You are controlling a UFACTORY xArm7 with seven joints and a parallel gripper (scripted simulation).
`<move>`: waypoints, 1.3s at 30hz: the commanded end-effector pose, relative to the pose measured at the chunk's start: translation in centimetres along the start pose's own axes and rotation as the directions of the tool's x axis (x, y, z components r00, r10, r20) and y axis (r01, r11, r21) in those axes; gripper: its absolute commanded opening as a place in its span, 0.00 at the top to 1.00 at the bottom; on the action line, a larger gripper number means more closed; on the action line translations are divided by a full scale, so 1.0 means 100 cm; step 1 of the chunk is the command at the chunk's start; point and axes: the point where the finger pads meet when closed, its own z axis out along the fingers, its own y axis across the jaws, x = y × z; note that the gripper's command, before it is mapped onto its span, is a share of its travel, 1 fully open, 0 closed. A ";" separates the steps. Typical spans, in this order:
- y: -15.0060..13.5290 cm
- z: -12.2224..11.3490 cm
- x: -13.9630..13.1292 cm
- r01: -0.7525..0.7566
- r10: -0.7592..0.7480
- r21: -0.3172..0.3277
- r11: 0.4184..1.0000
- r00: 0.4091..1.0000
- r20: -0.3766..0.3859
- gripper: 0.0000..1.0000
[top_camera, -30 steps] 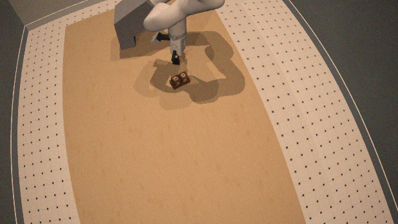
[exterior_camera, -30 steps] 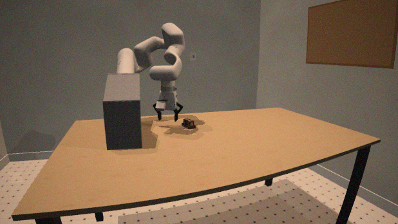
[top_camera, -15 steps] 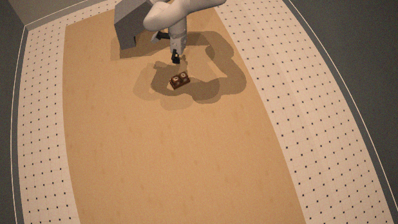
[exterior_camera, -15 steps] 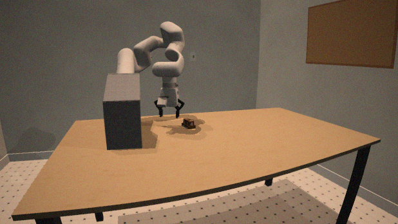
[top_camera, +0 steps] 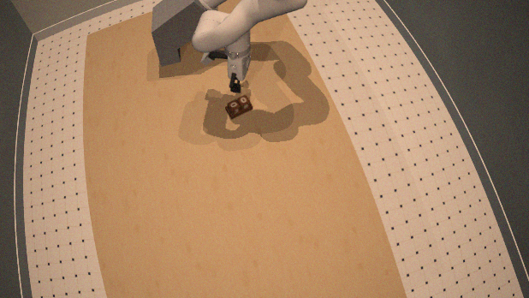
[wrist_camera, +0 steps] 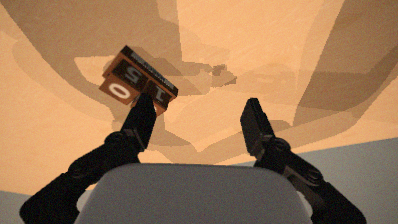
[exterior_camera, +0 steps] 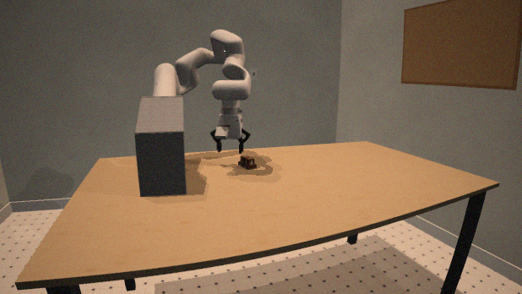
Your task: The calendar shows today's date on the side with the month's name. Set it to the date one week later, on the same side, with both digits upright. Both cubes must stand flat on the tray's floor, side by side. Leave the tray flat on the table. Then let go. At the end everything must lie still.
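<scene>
The calendar [top_camera: 239,106] is a small dark-brown tray with two cubes side by side, flat on the wooden table. It also shows in the exterior view [exterior_camera: 247,161] and in the wrist view [wrist_camera: 139,82]. In the wrist view I read a 5 and a 1 on two dark faces and a 0 on a lighter face. A dark strip runs along one long edge. My gripper [top_camera: 234,87] [exterior_camera: 230,148] is open and empty. It hangs above the table just behind the calendar. In the wrist view [wrist_camera: 197,102] the calendar lies outside the fingers, by the left fingertip.
A tall grey box [exterior_camera: 160,145] stands on the table to the left of the arm, and it also shows in the overhead view [top_camera: 173,30]. The arm's shadows fall around the calendar. The table's far edge is close behind the gripper.
</scene>
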 end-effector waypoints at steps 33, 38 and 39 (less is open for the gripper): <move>-0.069 -0.008 -0.029 -0.002 0.002 -0.001 1.000 1.000 -0.001 0.00; -0.078 -0.009 -0.033 -0.002 0.002 -0.001 1.000 1.000 -0.001 0.00; -0.078 -0.009 -0.033 -0.002 0.002 -0.001 1.000 1.000 -0.001 0.00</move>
